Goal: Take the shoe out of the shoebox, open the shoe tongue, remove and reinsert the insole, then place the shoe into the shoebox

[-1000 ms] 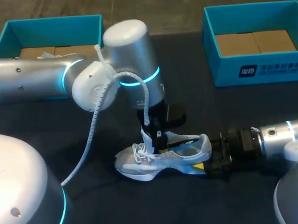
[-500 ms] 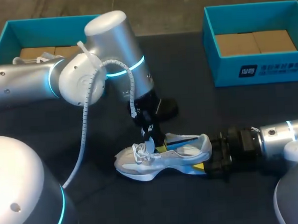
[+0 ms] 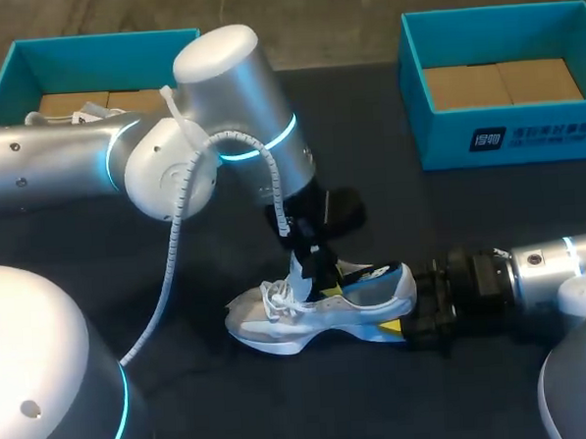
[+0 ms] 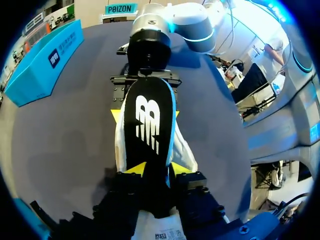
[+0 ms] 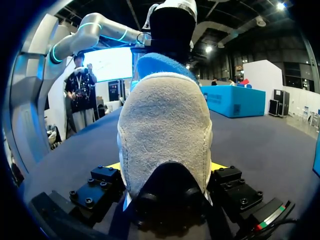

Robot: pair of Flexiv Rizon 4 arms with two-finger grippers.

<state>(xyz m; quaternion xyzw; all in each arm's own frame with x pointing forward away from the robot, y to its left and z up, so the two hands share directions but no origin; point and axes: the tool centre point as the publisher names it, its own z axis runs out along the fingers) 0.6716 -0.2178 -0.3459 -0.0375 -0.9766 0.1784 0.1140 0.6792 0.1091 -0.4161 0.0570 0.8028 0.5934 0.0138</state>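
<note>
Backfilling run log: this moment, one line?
shoe on table | right gripper: shut on shoe heel | left gripper: shut on insole

Seen from above, my dark surface (image 3: 451, 231) is evenly, softly lit; the shoe (image 3: 279, 323) throws only a faint shadow; glare whitens my left arm (image 3: 237, 95) along its shell; overhead lamps flare bright in the right wrist view.

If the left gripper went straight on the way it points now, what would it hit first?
Most likely the shoe: the left gripper, shut on the insole, points down into its opening, so the insole would press into the shoe's inside first, though depth is unclear. The right gripper holds the heel.
</note>
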